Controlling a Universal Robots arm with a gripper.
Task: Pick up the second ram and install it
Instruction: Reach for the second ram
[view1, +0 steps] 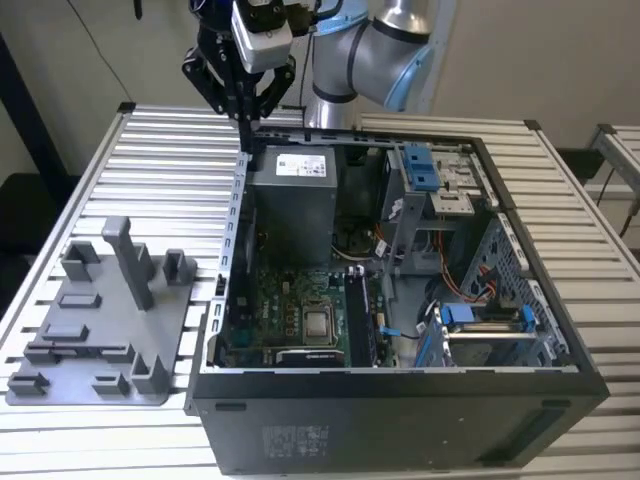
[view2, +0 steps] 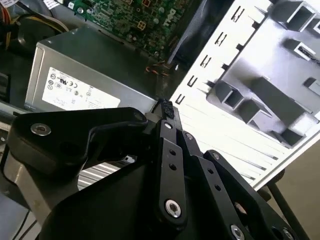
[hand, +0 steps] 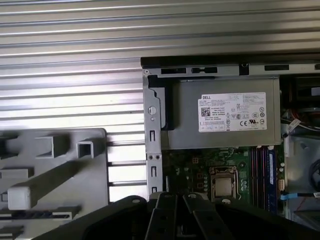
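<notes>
My gripper (view1: 245, 122) hangs above the rear left corner of the open computer case (view1: 400, 390), over the table, fingers pointing down. In both wrist views the black fingers (view2: 165, 107) meet at their tips with nothing showing between them. What looks like the second ram (view1: 85, 351) is a long thin dark strip standing on edge in a slot of the grey fixture tray (view1: 175, 330), far from the gripper at the exterior view's left. The first wrist view shows that strip (hand: 40, 214) near the tray's edge. The gripper (hand: 176, 196) sits beside the case wall there.
Inside the case are a grey power supply (view1: 292, 200), the green motherboard with its processor (view1: 319, 324), memory slots (view1: 358, 320), blue drive brackets (view1: 420, 165) and loose cables. The tray's tall upright post (view1: 128, 262) rises above it. Ribbed metal tabletop (view1: 170, 160) surrounds everything.
</notes>
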